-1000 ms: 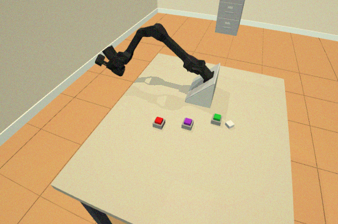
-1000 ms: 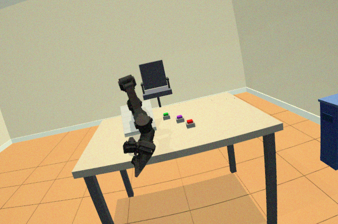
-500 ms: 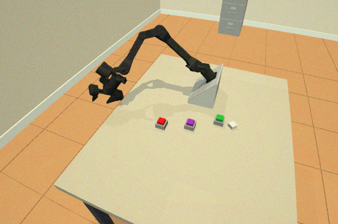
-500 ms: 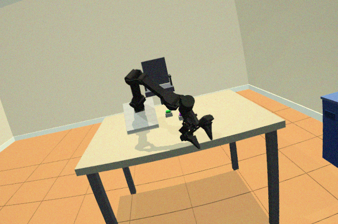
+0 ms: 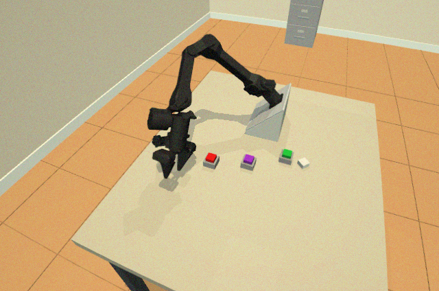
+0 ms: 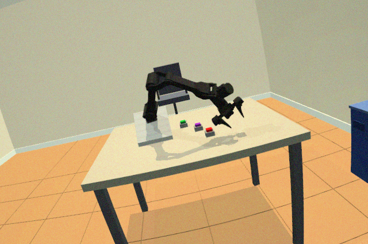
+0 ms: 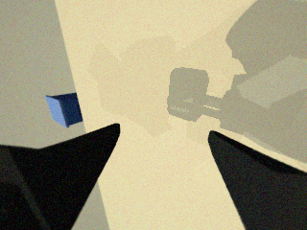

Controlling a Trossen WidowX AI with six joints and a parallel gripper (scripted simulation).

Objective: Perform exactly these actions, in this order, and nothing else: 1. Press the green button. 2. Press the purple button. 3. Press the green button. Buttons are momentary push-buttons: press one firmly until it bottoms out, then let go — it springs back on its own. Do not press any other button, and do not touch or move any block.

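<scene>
The gripper hangs above the table at its left side, fingers spread wide apart with nothing between them, tips pointing down at the surface. It sits just left of the red button, clear of it. Along the row to the right come the purple button in the middle and the green button at the far right end, well apart from the gripper. A small white block lies just beside the green button on its right. In the wrist view only bare table and the arm's shadow show between the dark fingertips.
</scene>
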